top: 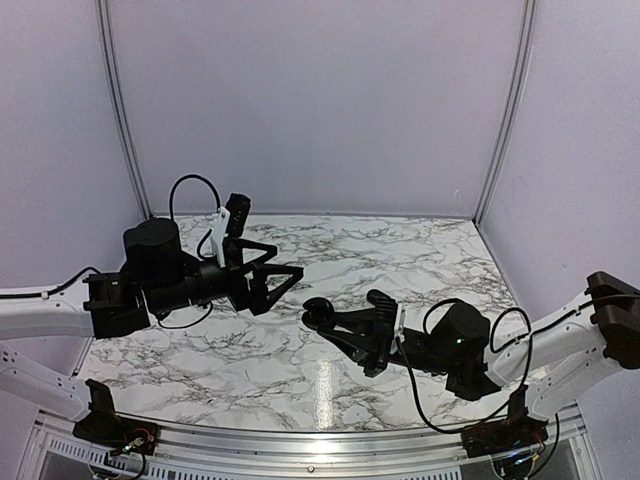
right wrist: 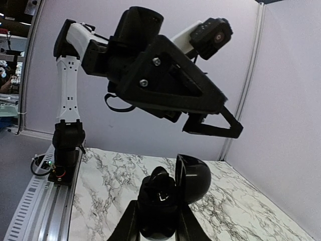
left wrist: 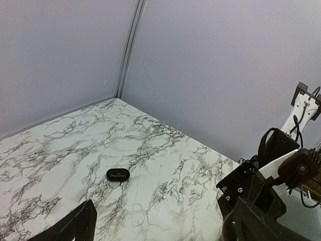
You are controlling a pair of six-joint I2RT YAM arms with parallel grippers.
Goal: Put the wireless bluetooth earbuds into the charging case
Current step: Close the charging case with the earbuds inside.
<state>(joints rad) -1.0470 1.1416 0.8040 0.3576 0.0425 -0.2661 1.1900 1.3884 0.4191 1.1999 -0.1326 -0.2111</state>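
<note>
The charging case (right wrist: 169, 197), lid open, is gripped in the right hand (right wrist: 156, 221). The left hand (top: 283, 287) hangs wide open close to this case, a little higher.

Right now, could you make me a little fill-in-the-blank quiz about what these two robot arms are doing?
The right gripper clamps the charging case, whose lid stands ___.
The left gripper has its jaws wide apart and holds ___.
A black oval pebble lies on the ___-patterned table.
Missing words: open; nothing; marble.
</note>
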